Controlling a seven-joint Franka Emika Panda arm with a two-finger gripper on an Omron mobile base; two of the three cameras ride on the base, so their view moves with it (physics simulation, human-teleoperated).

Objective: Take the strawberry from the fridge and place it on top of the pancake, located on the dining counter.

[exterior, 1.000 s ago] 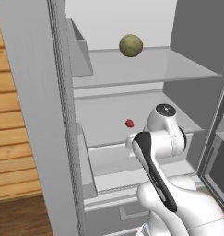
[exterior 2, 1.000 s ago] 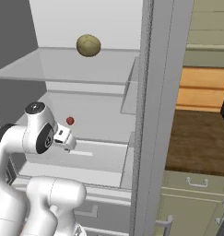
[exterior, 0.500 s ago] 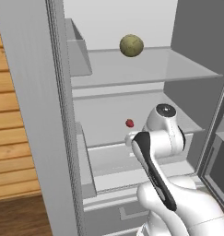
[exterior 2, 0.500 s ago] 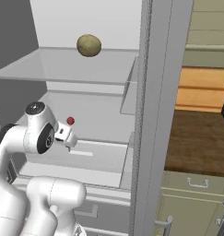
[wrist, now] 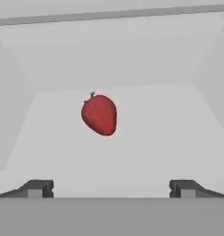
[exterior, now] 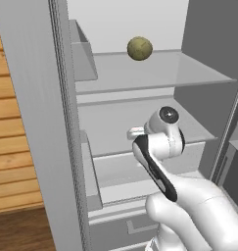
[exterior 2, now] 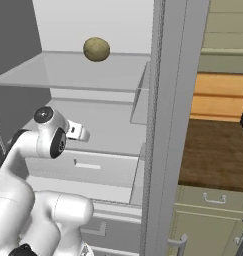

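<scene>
Gripper (wrist: pixel 111 188) is wide open in the hand view: the two dark fingertips (wrist: pixel 37 188) sit far apart at the bottom corners, nothing between them, touching nothing. Strawberry (wrist: pixel 99 114) lies ahead of the tips, a bit left of the mid-line between them, resting on the white fridge shelf (wrist: pixel 168 138), stem end up and slightly left. Clear gap between berry and both tips; not held.

In the left base view the arm reaches into the open fridge (exterior: pixel 37 122) at the level of the middle shelf, wrist and hand (exterior: pixel 136 132) pointing toward the back wall. Berry is hidden behind the wrist there. In the right base view the hand (exterior 2: pixel 78 131) pokes out past the wrist, over the same shelf, above the white drawer (exterior 2: pixel 88 167); can't tell finger spacing from either base cam.

Olive-brown ball (exterior: pixel 139 48) sits on the glass shelf above (exterior: pixel 189 73), well apart from the hand, also seen in the right base view (exterior 2: pixel 96 49). Door bin (exterior: pixel 83 63) hangs on the left door at that upper level.
</scene>
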